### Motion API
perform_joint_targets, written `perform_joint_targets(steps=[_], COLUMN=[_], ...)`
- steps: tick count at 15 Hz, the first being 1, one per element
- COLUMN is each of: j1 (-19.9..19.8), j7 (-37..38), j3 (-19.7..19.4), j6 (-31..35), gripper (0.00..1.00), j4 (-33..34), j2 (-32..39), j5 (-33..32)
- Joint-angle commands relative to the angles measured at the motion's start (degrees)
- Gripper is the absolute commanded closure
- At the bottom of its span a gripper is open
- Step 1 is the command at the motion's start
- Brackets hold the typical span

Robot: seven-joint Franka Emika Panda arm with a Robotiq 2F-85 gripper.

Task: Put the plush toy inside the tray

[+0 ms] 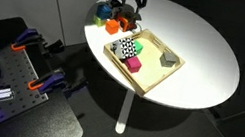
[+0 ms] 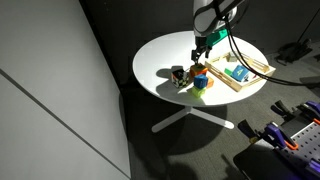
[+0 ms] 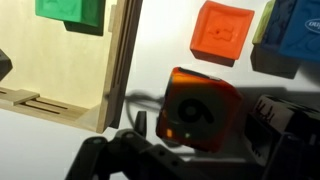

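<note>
The plush toy [image 3: 200, 110] is a red-orange soft lump with a dark round mark, lying in shadow on the white table just beside the tray. The tray [image 3: 118, 70] is shallow light wood with a low rim; it shows in both exterior views [image 1: 166, 78] [image 2: 252, 70]. My gripper [image 3: 200, 138] hangs over the toy with a finger on each side and a gap at the left finger, so it looks open. It stands at the toy cluster in both exterior views [image 1: 130, 7] [image 2: 201, 60]. There the toy is a small red-orange shape under the gripper.
An orange-red cube block [image 3: 223, 32] and a blue block [image 3: 295, 35] lie just beyond the toy. Inside the tray are a green block [image 3: 70, 12], a checkered piece [image 1: 124, 49], a pink cube [image 1: 134, 66] and a grey piece [image 1: 168, 57]. The round table's edge [image 1: 88, 34] is close.
</note>
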Motion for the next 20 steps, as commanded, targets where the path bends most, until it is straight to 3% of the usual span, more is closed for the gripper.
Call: perform_joint_targets(steps=[1,12,13,14,19,20], j1=[0.62,0.48,0.30,0.11,-1.18,-1.63], j7=[0.83,0.85,0.75,0.67,-0.29,-0.37], j3=[-0.36,0.08,0.16,0.21,0.43,0.43], j6=[-1.89,-1.34,-1.39,-1.33,-1.40,-1.47], gripper=[0.00,0.00,0.25,0.26,0.61,0.63], j4=[5.43,7.80,7.67,7.43,5.34,4.92], j2=[4.01,8.78,8.85,8.75,5.48,4.73], j5=[-1.46,-0.13,0.05,0.19,0.65,0.84])
